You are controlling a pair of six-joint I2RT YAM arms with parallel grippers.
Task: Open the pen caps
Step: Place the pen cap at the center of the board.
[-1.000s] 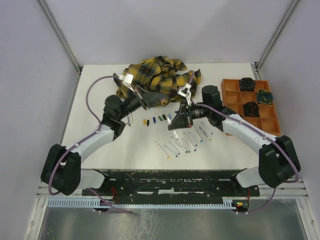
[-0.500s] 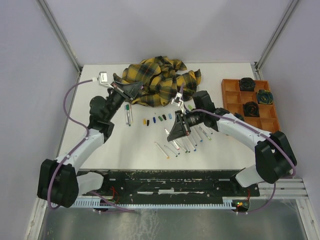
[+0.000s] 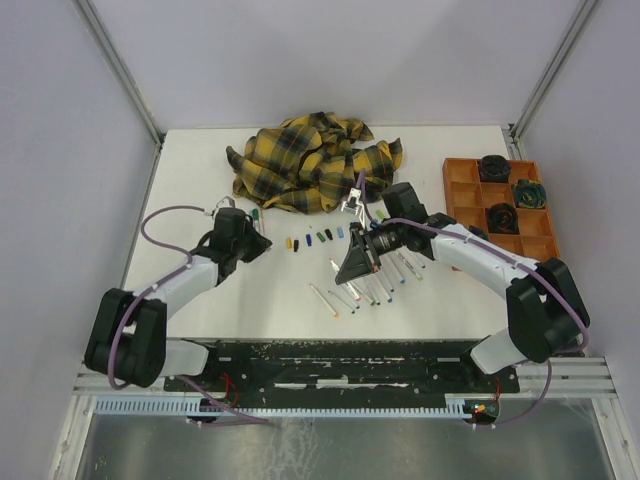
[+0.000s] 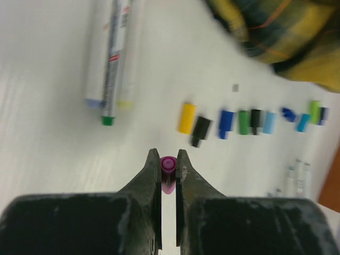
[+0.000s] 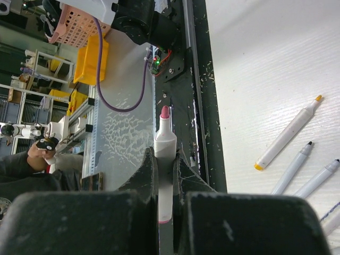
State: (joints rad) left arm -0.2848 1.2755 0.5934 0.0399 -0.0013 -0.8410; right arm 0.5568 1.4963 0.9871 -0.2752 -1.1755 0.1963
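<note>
Magenta plastic sits pinched in your left claw [image 4: 168, 158]: a pen cap [image 4: 168, 166], held low over the worktop [image 4: 53, 159] near the row of loose caps [image 4: 228, 121]. Your right claw [image 5: 165, 159] is clamped on the bare pen [image 5: 165, 139], its pink tip exposed and pointing away from the fingers. This pair looks separated, so the step in hand is setting down. Next, lower the cap beside the yellow cap [image 4: 186, 117] and release it, then lay the pen with the other uncapped pens [image 5: 287, 139].

Small magenta plastic pen cap [image 4: 168, 166] pinched in left hand [image 4: 168, 155]. White marker pen with bare pink tip [image 5: 164, 139] clamped in right hand [image 5: 163, 159]. Stubby coloured loose caps [image 4: 187, 117] sit in a row on bench [image 4: 64, 159], uncapped white pens [image 3: 372, 285] nearby.
</note>
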